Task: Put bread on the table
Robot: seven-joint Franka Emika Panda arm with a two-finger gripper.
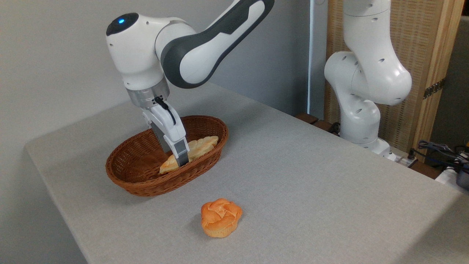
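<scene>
Lying in the wicker basket (139, 165) at centre left, the bread (199, 146) runs lower left to upper right; the tool (182, 161) crosses its middle, grip unclear, above the grey bench (311, 176).

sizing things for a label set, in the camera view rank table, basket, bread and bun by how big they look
1. table
2. basket
3. bread, though the gripper hides part of it
4. bun; it sits nearer the camera, so its gap to the bread is unsure
</scene>
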